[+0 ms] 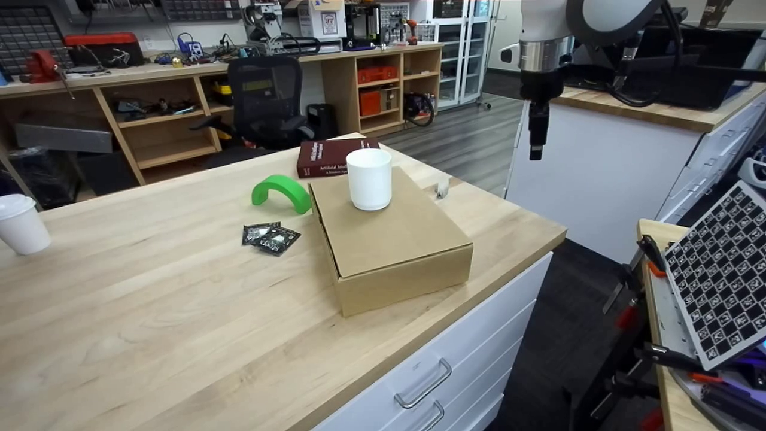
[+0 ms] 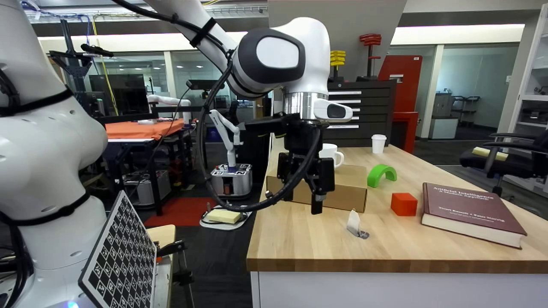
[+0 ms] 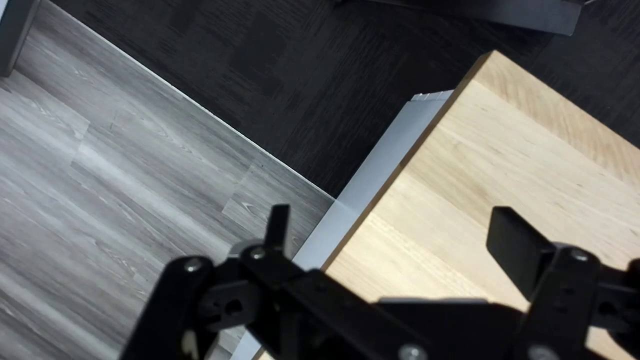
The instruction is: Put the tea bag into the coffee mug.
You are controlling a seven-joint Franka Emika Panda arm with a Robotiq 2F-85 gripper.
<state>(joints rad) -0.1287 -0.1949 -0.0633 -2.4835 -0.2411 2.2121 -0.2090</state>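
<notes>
The coffee mug [image 1: 370, 179] is plain white and stands upright on a closed cardboard box [image 1: 383, 233]. The mug also shows in an exterior view [image 2: 329, 153], partly hidden behind my gripper, with its handle visible. The tea bag [image 2: 353, 221] is a small whitish scrap on the wooden table, with a small grey piece at its base. It also shows beyond the box in an exterior view [image 1: 443, 187]. My gripper [image 3: 390, 225] is open and empty, pointing down in the air near the table edge. It shows in both exterior views [image 1: 536, 152] [image 2: 302, 202]. The wrist view shows neither mug nor tea bag.
A green arch [image 1: 281, 190], dark flat packets [image 1: 272, 237], a maroon book [image 2: 471, 209] and an orange-red cube [image 2: 403, 204] lie on the table [image 2: 299, 244]. A smaller white paper cup [image 1: 23, 224] stands at its far part. The box lies near the table edge.
</notes>
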